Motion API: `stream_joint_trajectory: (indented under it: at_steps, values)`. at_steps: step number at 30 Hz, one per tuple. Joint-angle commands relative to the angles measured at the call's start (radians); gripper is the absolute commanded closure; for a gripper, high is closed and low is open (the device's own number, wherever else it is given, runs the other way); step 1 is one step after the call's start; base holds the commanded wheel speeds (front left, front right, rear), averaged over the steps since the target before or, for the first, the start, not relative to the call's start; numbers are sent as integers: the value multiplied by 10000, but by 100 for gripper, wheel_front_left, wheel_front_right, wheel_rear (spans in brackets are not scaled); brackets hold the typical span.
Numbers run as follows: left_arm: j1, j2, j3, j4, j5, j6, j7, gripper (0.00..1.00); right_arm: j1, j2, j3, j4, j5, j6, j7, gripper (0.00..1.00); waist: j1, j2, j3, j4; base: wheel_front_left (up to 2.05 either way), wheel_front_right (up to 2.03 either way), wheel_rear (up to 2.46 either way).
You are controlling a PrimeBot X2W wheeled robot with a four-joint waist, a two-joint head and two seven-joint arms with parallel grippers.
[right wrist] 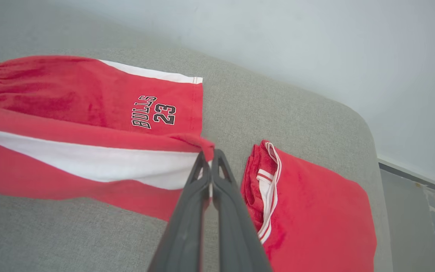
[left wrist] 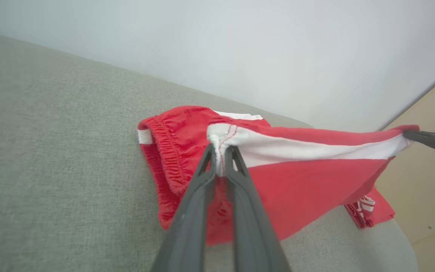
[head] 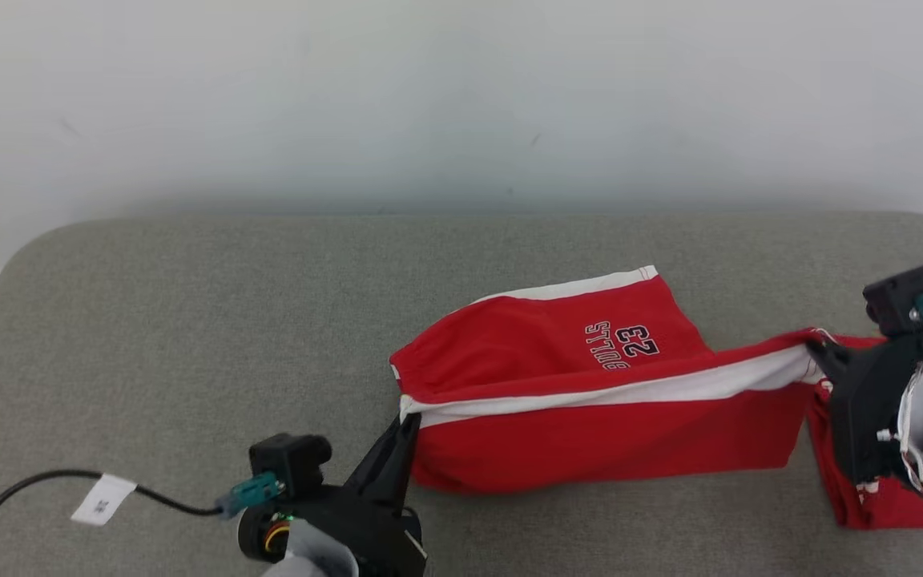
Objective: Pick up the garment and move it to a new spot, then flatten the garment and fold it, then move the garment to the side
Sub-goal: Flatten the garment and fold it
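One taut red garment (head: pixel 590 437), coarse grey table (head: pixel 189 320)

Item one: we record a grey woven-fabric padded table (head: pixel 189 320) with rounded corners.

Item two: red fabric shorts (head: pixel 558 336) with white side stripes and "BULLS 23" lettering. They run from centre toward 3 o'clock, with the far leg flat on the cloth and the near side lifted along its white stripe.

Item three: we list a folded red garment (right wrist: pixel 315 211) with white trim at 4 o'clock, just beside the shorts, near the table's right edge.
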State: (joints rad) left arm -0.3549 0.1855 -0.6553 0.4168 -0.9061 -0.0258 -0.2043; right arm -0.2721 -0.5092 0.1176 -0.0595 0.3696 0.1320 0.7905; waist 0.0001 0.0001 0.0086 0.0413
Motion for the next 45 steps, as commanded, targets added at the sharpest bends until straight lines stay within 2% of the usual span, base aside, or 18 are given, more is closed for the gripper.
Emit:
stream_joint_trajectory:
  at_steps: [1,7,12,18,23,24,25,26,27,28,29,35,38,40,45]
  values:
    - [-392,-121,-58,201,195,-32,22,100,-454,-89,137,336,-46,-24,-119,100,-1,-1,473,393,0,0,0]
    - [-1583,-690,-198,1133,357,-1,121,100,-2145,-132,654,1983,-329,-24,-500,100,-1,-1,1061,793,0,0,0]
    - [-2472,-985,-172,1870,385,85,111,100,-3458,-62,1225,3232,-498,-24,-1398,100,-1,-1,1544,1014,0,0,0]
    - [-3483,-1103,-436,2688,772,-184,-37,100,-4977,41,2064,4789,-902,-24,-2325,100,-1,-1,2090,1139,0,0,0]
    - [-4105,-1243,-515,3300,792,-283,-188,100,-5803,354,2215,6274,-1193,-24,-2982,100,-1,-1,2361,1209,0,0,0]
    - [-4185,-1263,-546,3425,758,-297,-195,83,-5890,471,2220,6575,-1218,-24,-3054,100,-1,-1,2394,1226,0,0,0]
    - [-4284,-1281,-549,3559,737,-248,-228,9,-5972,572,2194,6824,-1243,-24,-3176,100,-1,-1,2419,1237,0,0,0]
    - [-4284,-1281,-549,3559,737,-248,-228,9,-5972,572,2194,6824,-1243,-24,-3176,100,-1,-1,2419,1237,0,0,0]
    - [-4373,-1287,-550,3692,685,-192,-246,0,-6076,660,2129,7094,-1248,-24,-3315,100,-1,-1,2434,1247,0,0,0]
    - [-4462,-1299,-556,3793,633,-187,-251,0,-6150,762,2113,7305,-1223,-24,-3458,53,-1,-1,2442,1255,0,0,0]
    - [-4532,-1319,-542,3891,575,-171,-283,0,-6232,838,2095,7490,-1223,-24,-3689,0,-1,-1,2448,1261,0,0,0]
    - [-4501,-1349,-238,4226,167,-88,-540,0,-6495,1177,2197,8535,-1021,-24,-4624,0,-1,-1,2138,1259,0,0,0]
    - [-4219,-1326,26,4187,240,-25,-602,0,-6509,1113,2183,8963,-866,-24,-4863,0,-1,-1,1817,1248,0,0,0]
    - [-4174,-865,88,3591,1282,165,-621,0,-6346,1134,2193,9224,-689,-24,-4795,0,-1,-1,1535,1248,0,0,0]
    - [-2486,-241,626,1309,3132,566,-606,0,-5926,914,1968,9858,-152,-24,-4333,0,-1,-1,911,1346,0,0,0]
